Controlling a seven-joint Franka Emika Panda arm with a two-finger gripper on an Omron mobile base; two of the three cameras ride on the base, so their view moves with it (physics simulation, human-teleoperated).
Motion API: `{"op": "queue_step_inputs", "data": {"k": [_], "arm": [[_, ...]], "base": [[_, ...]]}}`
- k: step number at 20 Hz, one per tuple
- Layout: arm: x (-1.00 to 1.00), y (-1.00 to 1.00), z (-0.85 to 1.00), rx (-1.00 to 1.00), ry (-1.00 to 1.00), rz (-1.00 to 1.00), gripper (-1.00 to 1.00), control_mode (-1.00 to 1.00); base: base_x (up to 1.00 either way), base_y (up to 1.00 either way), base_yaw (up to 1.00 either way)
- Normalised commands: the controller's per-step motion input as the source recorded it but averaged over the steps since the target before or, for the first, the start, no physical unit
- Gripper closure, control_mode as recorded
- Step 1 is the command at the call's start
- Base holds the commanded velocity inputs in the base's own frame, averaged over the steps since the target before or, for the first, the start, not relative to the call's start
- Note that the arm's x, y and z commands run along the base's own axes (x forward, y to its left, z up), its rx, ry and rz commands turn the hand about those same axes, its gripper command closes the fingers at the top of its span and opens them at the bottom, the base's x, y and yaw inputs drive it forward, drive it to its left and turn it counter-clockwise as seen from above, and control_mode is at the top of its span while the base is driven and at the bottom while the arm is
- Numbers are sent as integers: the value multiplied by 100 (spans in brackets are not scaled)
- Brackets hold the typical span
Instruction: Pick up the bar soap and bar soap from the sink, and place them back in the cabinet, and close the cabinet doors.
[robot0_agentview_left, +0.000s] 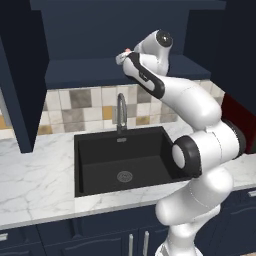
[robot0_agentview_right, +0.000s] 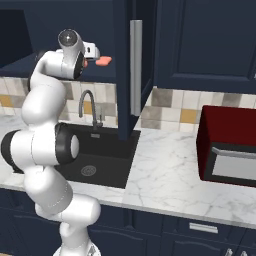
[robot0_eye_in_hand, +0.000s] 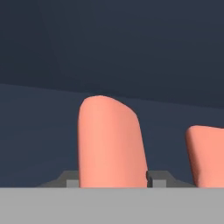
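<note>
My gripper (robot0_eye_in_hand: 113, 179) is shut on a salmon-pink bar soap (robot0_eye_in_hand: 109, 140), which stands up between the two grey fingertips. To its right the second bar soap (robot0_eye_in_hand: 205, 155) lies on the navy shelf (robot0_eye_in_hand: 39, 131) of the cabinet. From the left base view the gripper (robot0_agentview_left: 124, 56) is raised over the cabinet shelf (robot0_agentview_left: 85, 72), between the open cabinet doors (robot0_agentview_left: 20, 75). A pink bar (robot0_agentview_right: 104, 60) shows just past the hand (robot0_agentview_right: 94, 52) in the right base view. The black sink (robot0_agentview_left: 100, 165) sits far below.
A curved grey faucet (robot0_agentview_left: 120, 112) rises behind the sink, under the shelf. The right cabinet door (robot0_agentview_right: 131, 75) stands open with its long silver handle facing out. A dark red microwave (robot0_agentview_right: 230, 145) sits on the marble counter (robot0_agentview_right: 165, 175) to the right.
</note>
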Motion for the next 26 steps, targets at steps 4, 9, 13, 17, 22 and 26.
{"op": "queue_step_inputs", "data": {"k": [4, 9, 13, 17, 22, 26], "arm": [[11, 5, -14, 0, 0, 0, 100, -100], [0, 0, 0, 0, 0, 0, -100, -100], [0, 0, 0, 0, 0, 0, -100, -100], [0, 0, 0, 0, 0, 0, -100, -100], [-2, 0, 0, 0, 0, 0, -100, -100], [-38, 0, 3, 0, -8, 0, -100, -100]], "base": [[0, 0, 0], [0, 0, 0], [0, 0, 0], [0, 0, 0], [0, 0, 0], [0, 0, 0]]}}
